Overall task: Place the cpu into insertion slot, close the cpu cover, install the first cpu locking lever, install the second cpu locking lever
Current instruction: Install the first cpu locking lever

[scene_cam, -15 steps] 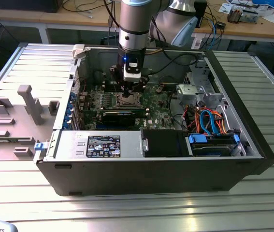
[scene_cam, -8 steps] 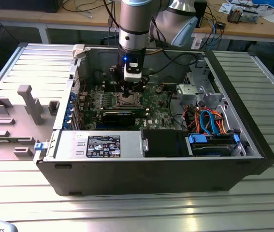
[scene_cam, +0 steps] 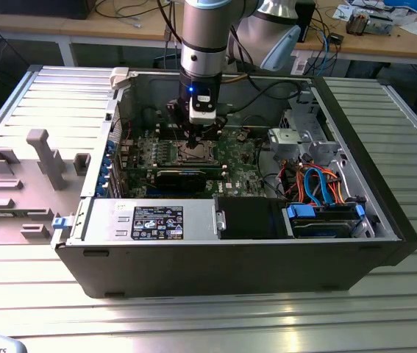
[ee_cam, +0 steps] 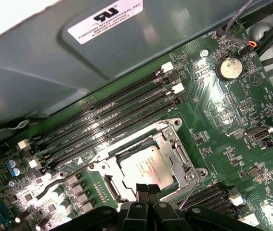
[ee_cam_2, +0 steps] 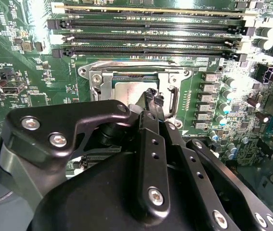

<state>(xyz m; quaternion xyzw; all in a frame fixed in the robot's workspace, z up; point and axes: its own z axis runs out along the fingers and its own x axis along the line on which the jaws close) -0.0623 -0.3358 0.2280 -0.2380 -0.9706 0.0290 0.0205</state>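
cpu is seated in the insertion slot, flat and square to it. The cpu cover is down around it, with the silvery top showing through the frame.

Computer case is open-sided on the ribbed metal table. Contents, front to back in the exterior view:
- power supply against the near wall; drive bay with blue and orange cables toward the exterior view's right
- long black card, then the green circuit board with the slot mid-board
- memory slots beyond the slot, then the grey back wall

Grey fixture tray sits outside the case, on the exterior view's left.

Gripper hangs straight down over the slot. Fingertips are clenched together with nothing between them. In both wrist views they sit at the near edge of the cpu and cover; cannot tell if they actually touch. A thin wire lever juts out beside the slot's near corner, clear of the fingers.
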